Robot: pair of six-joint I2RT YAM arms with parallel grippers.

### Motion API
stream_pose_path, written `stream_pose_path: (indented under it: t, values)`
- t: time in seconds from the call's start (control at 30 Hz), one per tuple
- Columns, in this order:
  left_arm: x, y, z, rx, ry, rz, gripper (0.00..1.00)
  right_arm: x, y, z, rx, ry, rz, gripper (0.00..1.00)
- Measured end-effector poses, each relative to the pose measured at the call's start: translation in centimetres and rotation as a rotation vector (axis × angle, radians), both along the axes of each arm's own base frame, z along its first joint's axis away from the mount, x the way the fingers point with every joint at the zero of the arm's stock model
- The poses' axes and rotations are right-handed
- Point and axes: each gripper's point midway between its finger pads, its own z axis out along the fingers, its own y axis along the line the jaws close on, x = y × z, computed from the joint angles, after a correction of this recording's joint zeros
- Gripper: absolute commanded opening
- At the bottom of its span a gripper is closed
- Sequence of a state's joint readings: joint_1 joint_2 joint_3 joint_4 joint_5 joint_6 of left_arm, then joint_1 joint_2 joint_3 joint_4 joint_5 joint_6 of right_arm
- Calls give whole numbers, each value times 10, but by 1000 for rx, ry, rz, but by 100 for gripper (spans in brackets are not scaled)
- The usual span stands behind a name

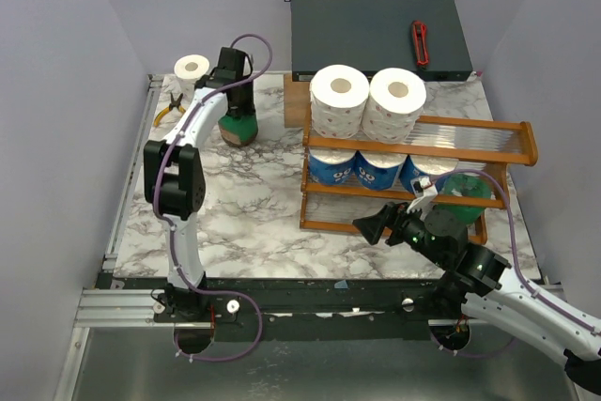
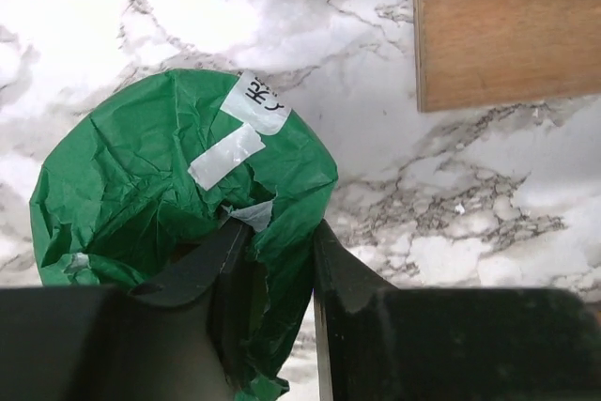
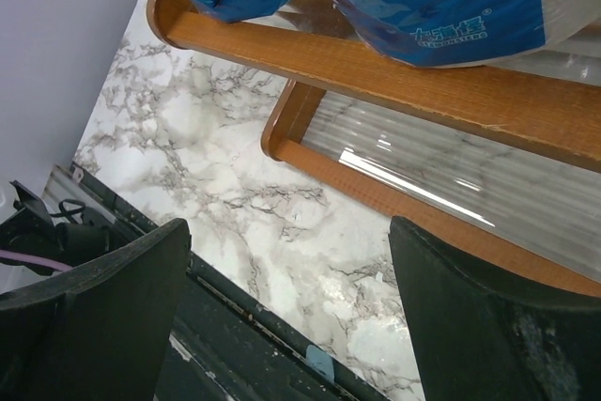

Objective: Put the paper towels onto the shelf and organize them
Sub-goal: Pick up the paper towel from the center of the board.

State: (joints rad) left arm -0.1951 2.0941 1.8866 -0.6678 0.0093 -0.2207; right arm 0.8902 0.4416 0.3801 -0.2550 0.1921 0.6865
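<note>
A green-wrapped paper towel roll stands on end at the table's far left. My left gripper is down on it from above. In the left wrist view one finger sits in the core of this roll and the other finger is outside, pinching the wall. The shelf holds two white rolls on top, blue-wrapped rolls on the middle tier and a green roll at the right. A bare white roll stands at the back left. My right gripper is open and empty before the shelf's front.
Yellow-handled pliers lie by the white roll. A dark grey metal box with a red tool on it sits behind the shelf. A wooden board lies near the shelf's left end. The table's front rail is nearer the front edge than my right gripper.
</note>
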Motion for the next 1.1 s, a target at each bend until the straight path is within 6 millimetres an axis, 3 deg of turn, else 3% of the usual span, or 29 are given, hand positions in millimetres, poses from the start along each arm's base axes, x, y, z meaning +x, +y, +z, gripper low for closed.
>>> stream_pose_path:
  t: [0.2,0.37,0.5,0.67,0.8,0.9,0.97,1.1]
  values:
    - [-45,9,42,-13,-64,21,21,1,1,6,14,-19,4,90]
    - [-107,4,76,-25,-144,8,22,0,5,11,26,-38,26,90]
    - [-158,-11,84,-27,-175,-40,22,-2,7,20,30,-54,50,90]
    - [-235,-26,91,-60,-216,-127,22,-5,6,48,72,-104,63,90]
    - [-290,-33,109,-114,-281,-184,22,-8,3,64,107,-135,62,90]
    - [-333,-56,118,-186,-300,-294,22,-11,-1,68,117,-140,61,90]
    - [-363,-71,119,-233,-278,-370,22,-13,-3,70,121,-140,61,91]
    - [-399,-88,104,-211,-208,-442,23,-16,-6,77,136,-137,58,91]
